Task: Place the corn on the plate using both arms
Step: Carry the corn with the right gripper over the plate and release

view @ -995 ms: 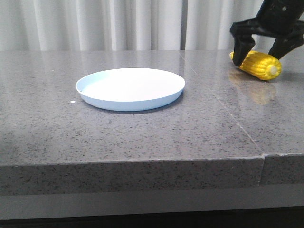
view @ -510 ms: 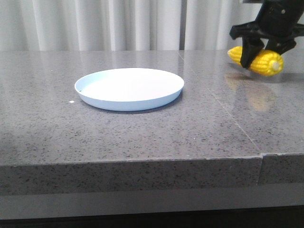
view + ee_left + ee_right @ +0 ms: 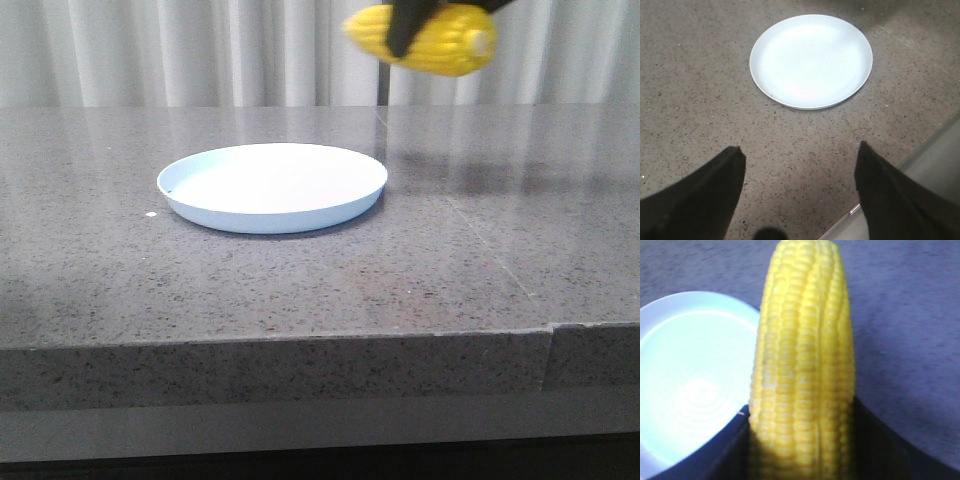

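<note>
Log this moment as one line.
right pincer: shut on corn, airborne | plate: empty | left pincer: open

You get even, diffuse light. The glossy stone table (image 3: 300, 290) shows soft reflections and a faint shadow under the plate (image 3: 272, 187). The corn (image 3: 425, 38) is motion-blurred in the front view and soft at close range in the right wrist view. The plate centre glares white in both wrist views.
</note>
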### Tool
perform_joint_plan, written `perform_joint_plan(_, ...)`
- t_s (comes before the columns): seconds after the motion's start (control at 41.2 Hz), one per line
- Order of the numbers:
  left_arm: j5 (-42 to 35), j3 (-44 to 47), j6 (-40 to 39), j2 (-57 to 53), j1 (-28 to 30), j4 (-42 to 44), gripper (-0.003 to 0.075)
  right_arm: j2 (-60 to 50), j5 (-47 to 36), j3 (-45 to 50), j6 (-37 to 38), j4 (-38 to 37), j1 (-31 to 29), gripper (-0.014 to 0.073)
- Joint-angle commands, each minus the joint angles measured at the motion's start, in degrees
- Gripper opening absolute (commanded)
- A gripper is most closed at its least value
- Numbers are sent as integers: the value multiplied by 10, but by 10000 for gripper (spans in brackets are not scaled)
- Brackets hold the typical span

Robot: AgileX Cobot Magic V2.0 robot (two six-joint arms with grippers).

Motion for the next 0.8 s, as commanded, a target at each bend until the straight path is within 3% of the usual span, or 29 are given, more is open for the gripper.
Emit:
perform_joint_plan(0.0, -37, -15, -6, -2, -5, -3, 461, -19, -19, -18, 27, 5, 47, 290)
perform_joint_plan(0.17, -37, -15, -6, -2, -5, -3, 461, 5, -66, -17, 143, 5, 99, 291)
perform_joint_plan(0.364, -37, -15, -6, -2, -5, -3, 461, 53, -115, -17, 243, 5, 114, 316)
perform_joint_plan(0.655, -37, -15, -6, -2, -5, -3, 461, 77, -124, -18, 255, 4, 115, 650)
perform_joint_plan(0.777, -37, -15, -6, -2, -5, -3, 461, 59, -119, -18, 253, -5, 115, 659)
